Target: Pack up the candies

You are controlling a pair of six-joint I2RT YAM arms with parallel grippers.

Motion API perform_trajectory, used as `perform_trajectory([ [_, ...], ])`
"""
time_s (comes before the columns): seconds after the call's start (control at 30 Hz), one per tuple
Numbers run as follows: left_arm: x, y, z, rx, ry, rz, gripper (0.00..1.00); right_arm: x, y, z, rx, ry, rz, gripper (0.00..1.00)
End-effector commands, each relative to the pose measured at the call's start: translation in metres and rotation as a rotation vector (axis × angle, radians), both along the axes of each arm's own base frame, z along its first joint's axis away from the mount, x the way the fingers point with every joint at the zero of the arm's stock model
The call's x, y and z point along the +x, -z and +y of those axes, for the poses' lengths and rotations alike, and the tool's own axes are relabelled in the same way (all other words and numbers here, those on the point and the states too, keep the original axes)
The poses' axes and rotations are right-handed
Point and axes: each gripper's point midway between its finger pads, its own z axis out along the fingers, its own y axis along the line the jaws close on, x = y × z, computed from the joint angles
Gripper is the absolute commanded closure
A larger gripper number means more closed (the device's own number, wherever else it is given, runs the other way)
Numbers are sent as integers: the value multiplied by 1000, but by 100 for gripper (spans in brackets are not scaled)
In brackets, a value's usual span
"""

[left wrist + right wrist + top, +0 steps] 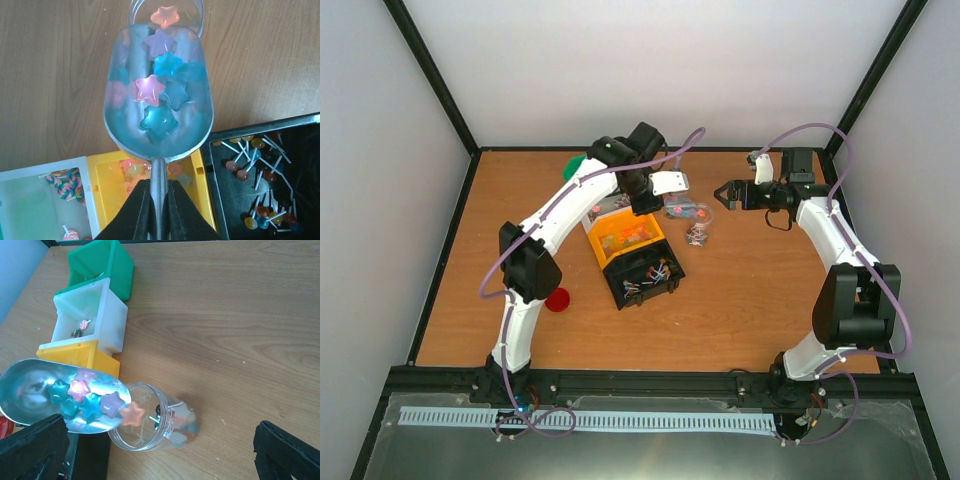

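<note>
Two arms: we see both over the table (pixel 770 300), the left at the bins, the right off to the side.
Left gripper (pixel 159 200): clamped tight on the handle of the metal scoop (pixel 197 125).
Scoop: loaded with star candies (pixel 150 90) in pink, blue and purple; its lip sits at the mouth of the clear jar (pixel 170 427).
Orange star (pixel 132 413): right at the jar rim.
Jar: upright on the table, at 2 o'clock from the yellow bin (pixel 95 357) in the overhead view; we see a few candies and sticks inside.
Right gripper (pixel 728 193): jaws wide apart, holding nothing, at 3 o'clock of the jar, near it, not touching.
Bins: green bin (pixel 120 270), white bin (pixel 112 325), yellow bin, black bin (pixel 222 200) in a row, side to side.
Yellow bin: more star candies, under the scoop handle.
Black bin: lollipops (pixel 250 165).
White bin: swirl lollipops (pixel 65 182).
Red lid (pixel 557 299): at 8 o'clock from the black bin, well apart from the jar.
</note>
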Motion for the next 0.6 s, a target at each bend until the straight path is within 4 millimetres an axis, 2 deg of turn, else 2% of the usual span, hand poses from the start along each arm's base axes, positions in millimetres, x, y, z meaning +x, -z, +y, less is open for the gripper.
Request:
perform_trajectory([
  [0.0,5,-17,-4,10,24,-72,99,2,-12,-1,7,-3,-41,0],
  [0.2,1,-22,-8,23,55,-96,99,4,-12,-1,7,-3,-45,0],
  [0.57,6,-29,-8,70,84,-175,99,7,-14,0,5,-17,-55,0],
])
